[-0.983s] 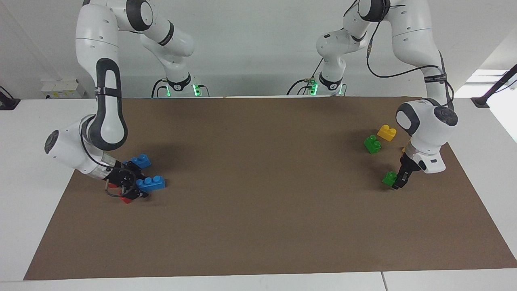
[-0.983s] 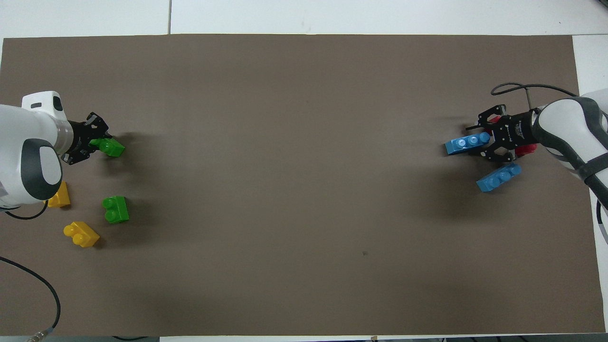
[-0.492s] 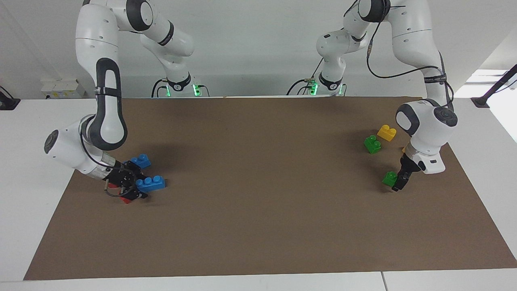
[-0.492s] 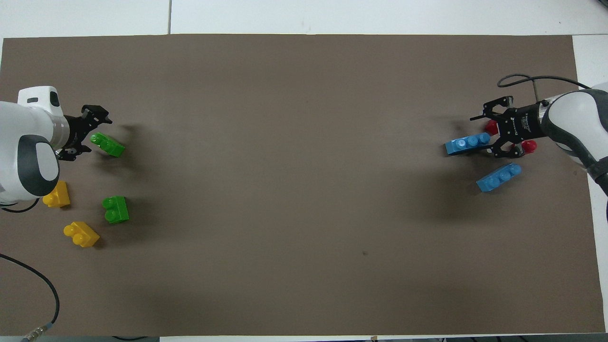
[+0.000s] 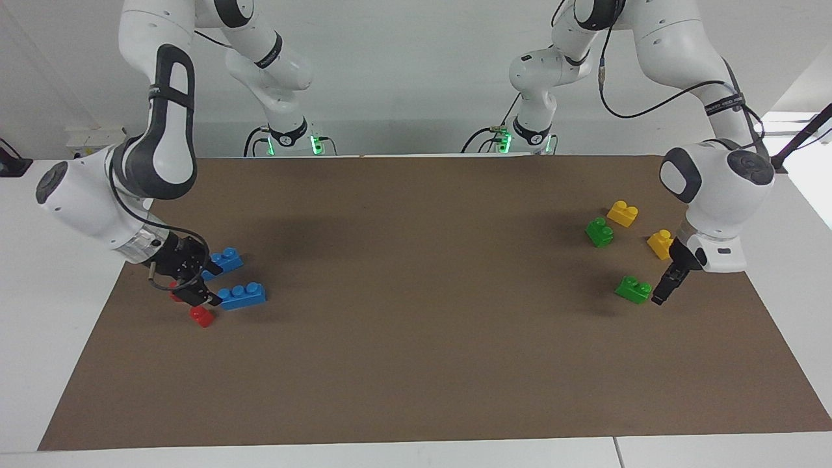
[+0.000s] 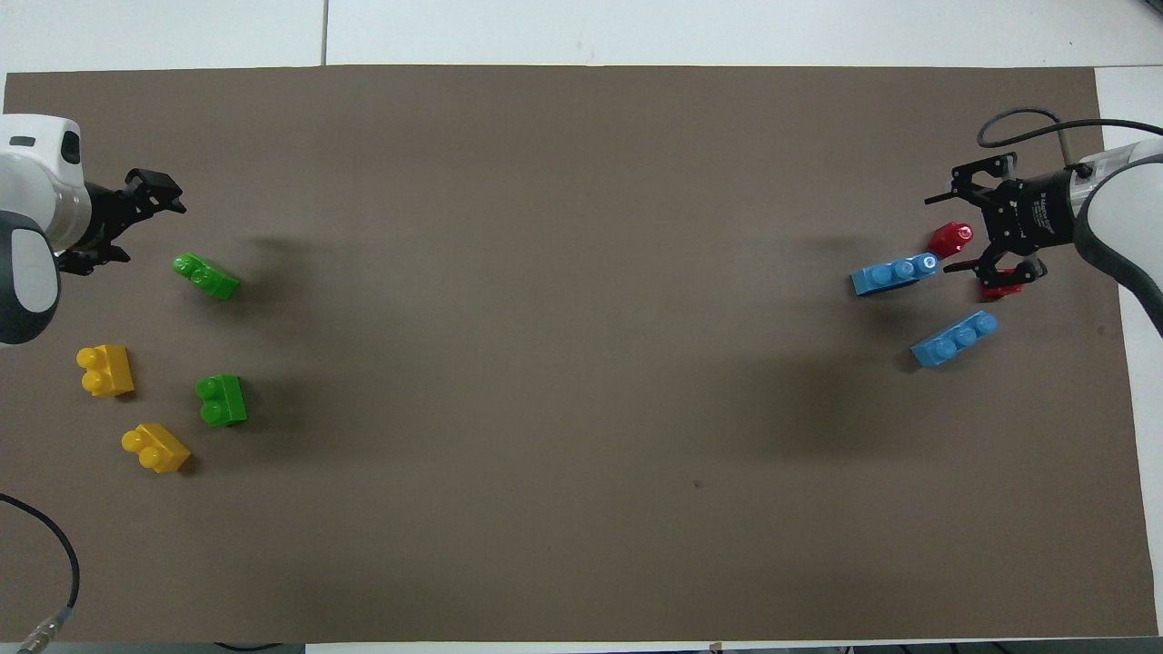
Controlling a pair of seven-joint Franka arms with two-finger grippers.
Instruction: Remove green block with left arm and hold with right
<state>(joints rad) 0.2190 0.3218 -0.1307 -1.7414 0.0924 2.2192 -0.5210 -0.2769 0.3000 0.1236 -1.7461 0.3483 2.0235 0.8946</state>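
Note:
The green block (image 5: pixel 634 289) (image 6: pixel 206 276) lies free on the brown mat at the left arm's end. My left gripper (image 5: pixel 663 294) (image 6: pixel 147 232) hangs open just beside it, toward the mat's end, with a gap between them and nothing held. A second green block (image 5: pixel 599 232) (image 6: pixel 221 401) lies nearer the robots. At the right arm's end, my right gripper (image 5: pixel 197 289) (image 6: pixel 945 234) is open above a red brick (image 5: pixel 202 316) (image 6: pixel 951 238) and holds nothing.
Two yellow bricks (image 6: pixel 106 371) (image 6: pixel 156 448) lie near the second green block. Two blue bricks (image 6: pixel 895 272) (image 6: pixel 954 338) and another red brick (image 6: pixel 999 289) lie around the right gripper. A cable loops at the right gripper's wrist.
The left gripper opened, let go of the green block and drew back toward the mat's end. The right gripper opened wider and lifted away from the blue brick.

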